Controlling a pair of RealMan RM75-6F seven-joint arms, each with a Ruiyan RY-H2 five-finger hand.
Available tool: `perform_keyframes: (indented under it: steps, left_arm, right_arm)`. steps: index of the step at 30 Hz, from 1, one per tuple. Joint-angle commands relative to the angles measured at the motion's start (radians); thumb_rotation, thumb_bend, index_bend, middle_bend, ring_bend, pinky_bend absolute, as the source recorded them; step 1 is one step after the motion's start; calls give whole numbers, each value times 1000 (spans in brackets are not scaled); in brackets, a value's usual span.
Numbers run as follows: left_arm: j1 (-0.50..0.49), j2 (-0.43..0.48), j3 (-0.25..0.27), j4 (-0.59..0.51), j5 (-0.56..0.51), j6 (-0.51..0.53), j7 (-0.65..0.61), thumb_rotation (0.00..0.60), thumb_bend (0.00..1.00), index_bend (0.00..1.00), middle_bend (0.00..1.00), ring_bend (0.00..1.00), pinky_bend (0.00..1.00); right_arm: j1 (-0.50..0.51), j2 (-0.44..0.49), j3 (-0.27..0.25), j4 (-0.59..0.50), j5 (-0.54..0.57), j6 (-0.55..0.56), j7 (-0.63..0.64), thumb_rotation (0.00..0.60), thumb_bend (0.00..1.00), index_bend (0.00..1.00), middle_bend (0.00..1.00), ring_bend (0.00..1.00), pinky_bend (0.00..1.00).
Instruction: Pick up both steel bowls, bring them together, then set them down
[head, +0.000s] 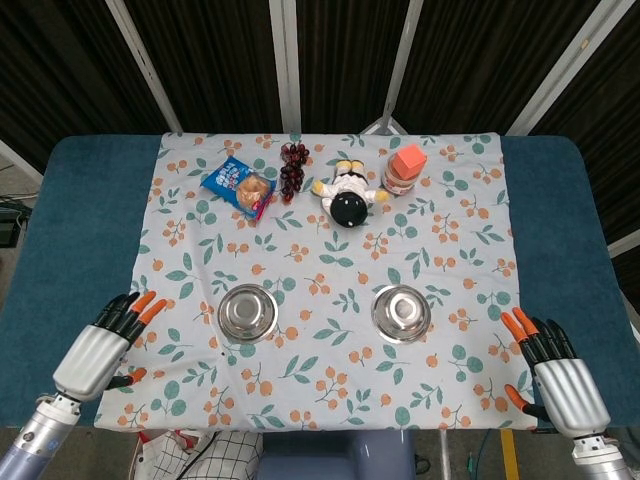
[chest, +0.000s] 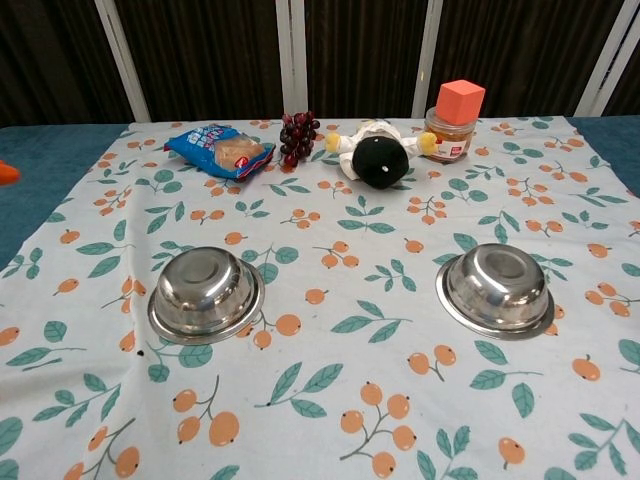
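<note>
Two bowls sit mouth-down at lower centre of the head view, left bowl (head: 248, 311) and right bowl (head: 401, 312), well apart on the cloth (head: 330, 240). The left hand (head: 100, 347) at lower left and the right hand (head: 556, 378) at lower right are both spread and empty. Each should approach its bowl from the outer side and pinch the rim.
</note>
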Motion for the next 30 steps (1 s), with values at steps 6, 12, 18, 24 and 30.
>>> perform_keyframes:
  steps: [6,12,18,24,30]
  left_arm:
    - [-81,-100,-73,-116,-122,-162,222,600,137,0,11,0,85]
    - [-133,-186,-145,-115,-304,-253,414,600,145,0,0,0,92]
    - [-196,-245,-198,-64,-444,-329,472,600,152,0,0,0,93]
    - [-264,-305,-218,-24,-533,-385,530,600,158,0,3,0,93]
    - [-311,-349,-217,-11,-580,-406,575,600,159,0,8,0,93]
  right_arm:
    - [13,10,0,12,14,-26,36,600,322,0,0,0,36]
    - [18,19,6,19,27,-31,71,600,321,0,0,0,36]
    - [16,20,4,18,20,-24,71,600,322,0,0,0,36]
    - [19,12,3,18,19,-32,55,600,322,0,0,0,36]
    - [27,2,-2,14,16,-52,30,600,322,0,0,0,36]
